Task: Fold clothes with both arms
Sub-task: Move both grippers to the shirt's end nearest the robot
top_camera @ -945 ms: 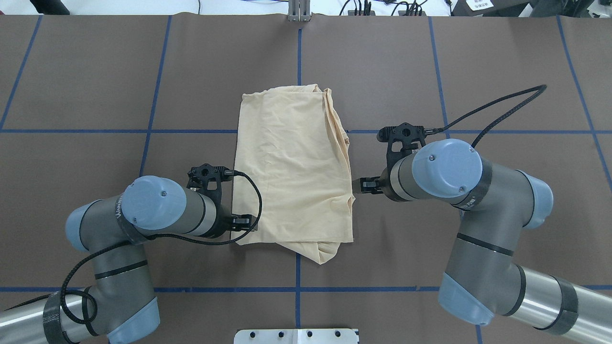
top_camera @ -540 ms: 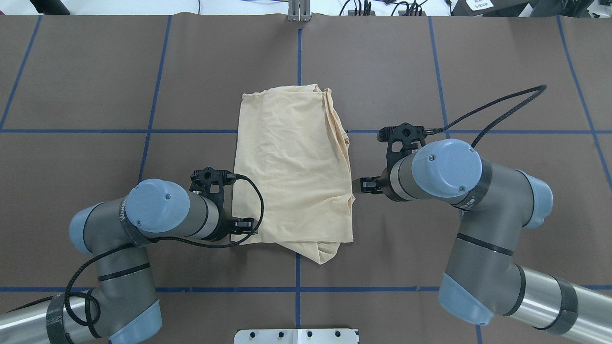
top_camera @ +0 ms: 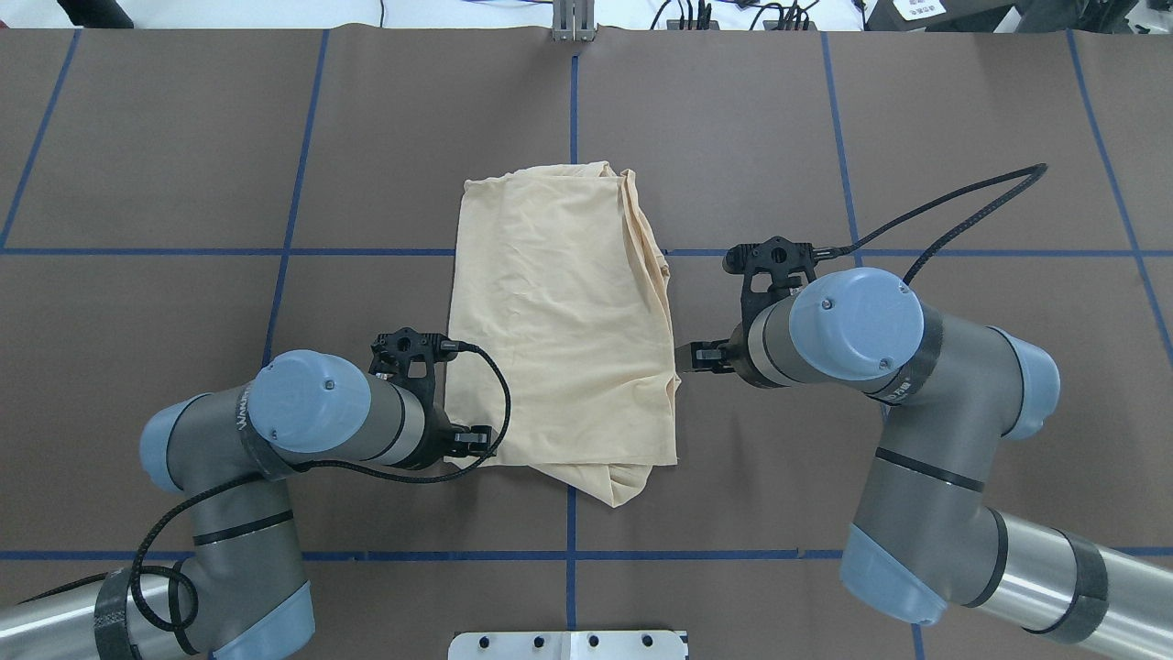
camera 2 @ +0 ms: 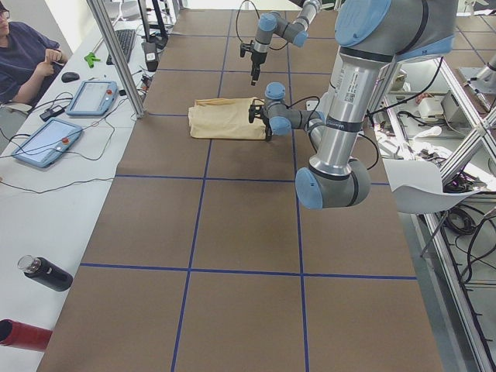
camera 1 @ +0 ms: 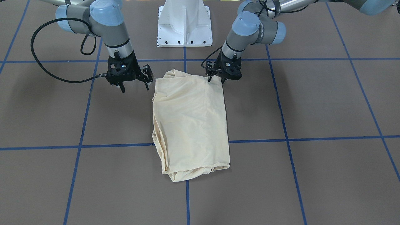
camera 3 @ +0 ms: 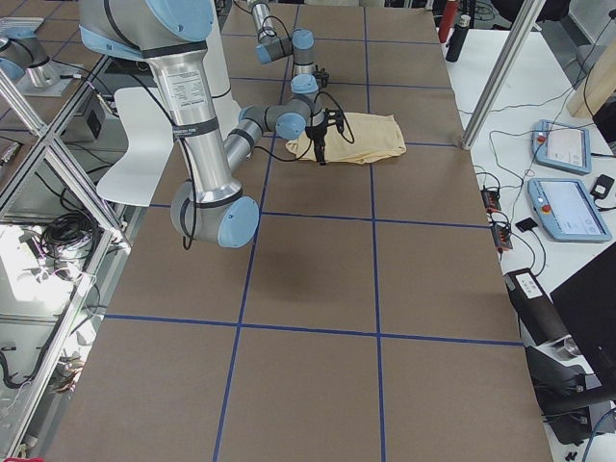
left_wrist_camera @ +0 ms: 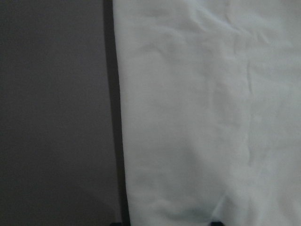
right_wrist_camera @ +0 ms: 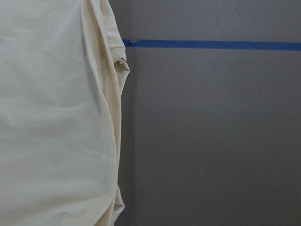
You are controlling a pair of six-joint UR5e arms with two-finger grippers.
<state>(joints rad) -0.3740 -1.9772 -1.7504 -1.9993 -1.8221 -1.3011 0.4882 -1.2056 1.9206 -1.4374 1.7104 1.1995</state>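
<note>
— So, where is the shirt (top_camera: 564, 321)?
— At the middle of the overhead view, flat on the brown table (top_camera: 183, 165). It is folded into a tall cream rectangle with plain cloth on top and no print showing. Layered edges run down its right side, and a bunched bit sticks out at the lower right corner.

— And the left gripper (camera 1: 216, 79)?
— In the front-facing view it sits just right of centre in the upper part of the frame, down at the shirt's top right corner. Its jaws stand apart. The left wrist view shows two dark fingertips (left_wrist_camera: 214, 223) at the bottom edge, one by the cloth's edge and one over the cloth, well separated. I see nothing pinched between them.

— What about the right gripper (camera 1: 135, 87)?
— It is in the upper left of that same view, just beside the shirt's top left corner but off the cloth. The jaws are spread wide and hold nothing. The tips do not touch the table.

— What does its wrist camera give?
— The shirt's folded edge fills the left half and bare table fills the rest. One of the blue tape lines (right_wrist_camera: 211, 44) crosses near the top. No fingers show there.

— Do the side views add anything?
— Only that both arms reach down to the shirt's robot-side end.
</note>
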